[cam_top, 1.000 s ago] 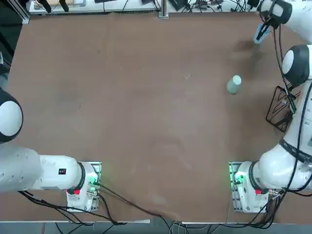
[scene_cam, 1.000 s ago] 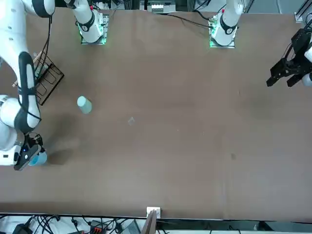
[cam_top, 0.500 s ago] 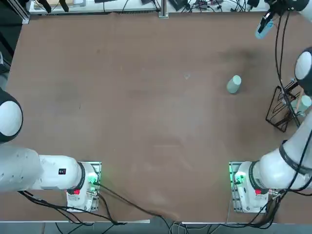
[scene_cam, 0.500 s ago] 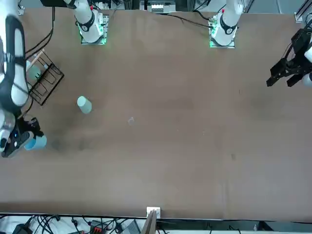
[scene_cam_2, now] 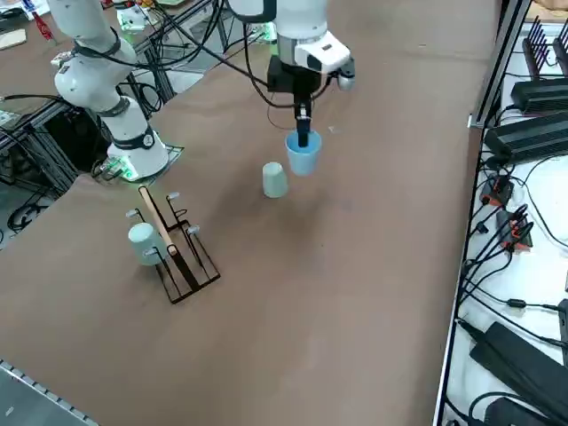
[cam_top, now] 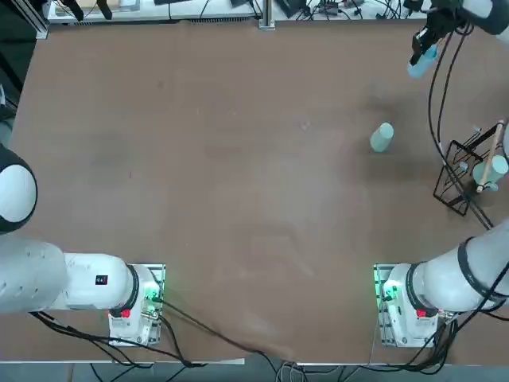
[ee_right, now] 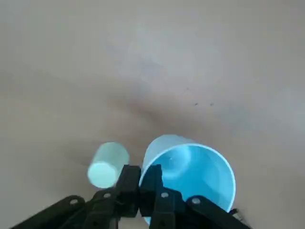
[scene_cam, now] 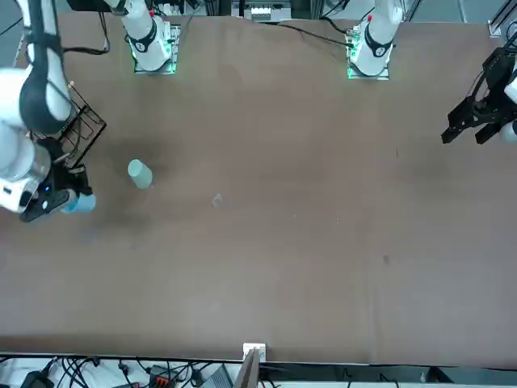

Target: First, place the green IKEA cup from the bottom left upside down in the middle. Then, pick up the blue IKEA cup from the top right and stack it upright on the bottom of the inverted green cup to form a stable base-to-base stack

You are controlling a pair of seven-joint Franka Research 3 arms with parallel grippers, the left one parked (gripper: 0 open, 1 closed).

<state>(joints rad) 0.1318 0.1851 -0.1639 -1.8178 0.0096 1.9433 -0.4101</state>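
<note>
The blue cup [cam_top: 419, 65] hangs upright in the air at the far right of the table, above the table top. My right gripper [cam_top: 425, 44] is shut on its rim, one finger inside and one outside, as the right wrist view shows [ee_right: 145, 175]. In the right side view the blue cup [scene_cam_2: 303, 156] hangs just beyond the green cup [scene_cam_2: 274, 180]. The green cup [cam_top: 382, 137] stands alone on the table, nearer the middle and a little lower than the held cup, narrow end up. The wrist view shows the green cup [ee_right: 108, 165] beside the blue cup [ee_right: 193, 167].
A black wire rack [cam_top: 461, 179] with a pale cup [cam_top: 495, 169] and a wooden stick stands at the table's right edge, near the right arm. Cables and power strips [scene_cam_2: 524, 133] lie along the far edge beyond the table.
The right gripper has lifted the blue cup off the table and carried it up and a little toward the green cup. The green cup has not moved.
</note>
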